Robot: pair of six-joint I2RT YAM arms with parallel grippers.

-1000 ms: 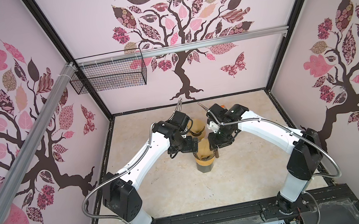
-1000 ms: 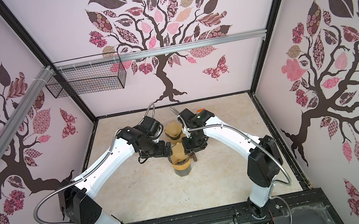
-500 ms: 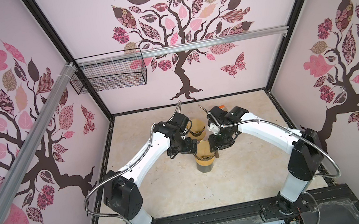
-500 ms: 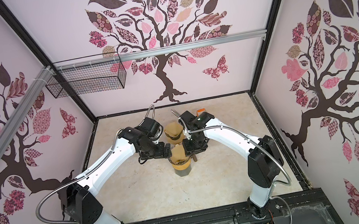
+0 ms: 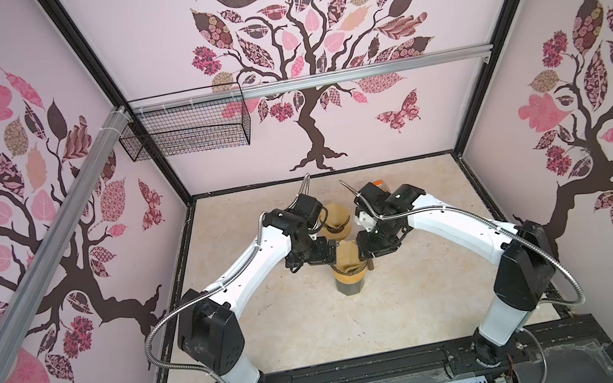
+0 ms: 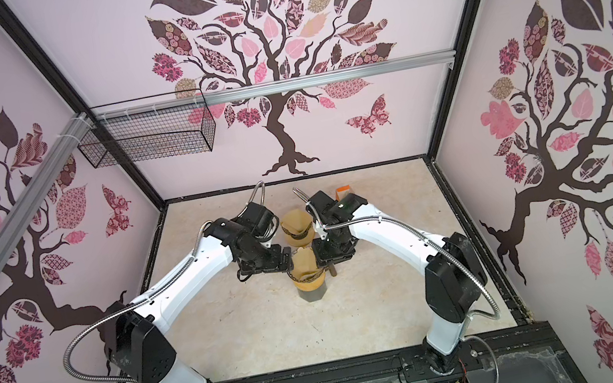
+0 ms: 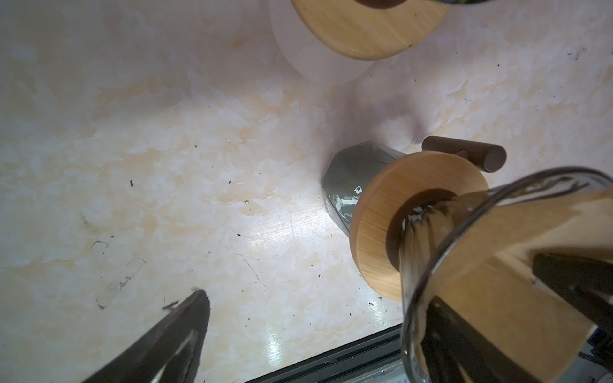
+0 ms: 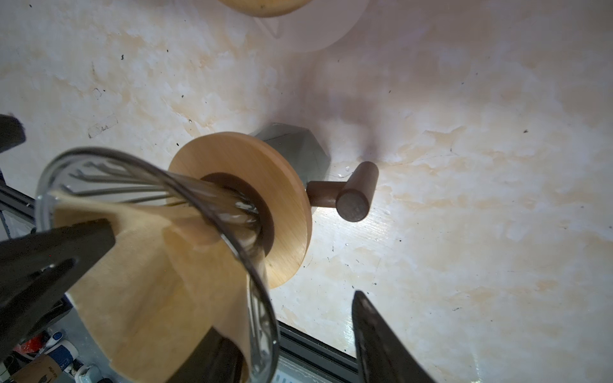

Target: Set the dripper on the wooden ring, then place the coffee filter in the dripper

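**Straddling the dripper's rim from both sides**

Both arms meet over the middle of the desk (image 5: 276, 324), where the glass dripper (image 5: 348, 275) stands upright on a grey cup (image 5: 350, 290). The coffee filter (image 5: 346, 255), a brown paper cone, sits inside the dripper. Its upper part stands well above the glass rim in both top views.

The left pincer (image 7: 367, 275) is spread as wide as it goes and grips nothing. One finger (image 7: 172, 338) hangs over bare desk, well apart from the dripper. The other lies over the filter paper inside the rim, though I cannot tell whether it touches.

The right pincer (image 8: 235, 262) is about half spread and also clamps nothing. Its inner finger (image 8: 49, 258) lies against the filter paper within the glass, while its outer finger (image 8: 378, 341) stands clear of the glass wall.

A wooden collar (image 8: 285, 185) rings the dripper's neck and rests on the cup. A dark brown handle (image 8: 355, 195) sticks out sideways from under the collar.

Behind the dripper, near the back of the desk, stands a second paper cone (image 5: 336, 219). It is just apart from the first and lies between the two wrists.
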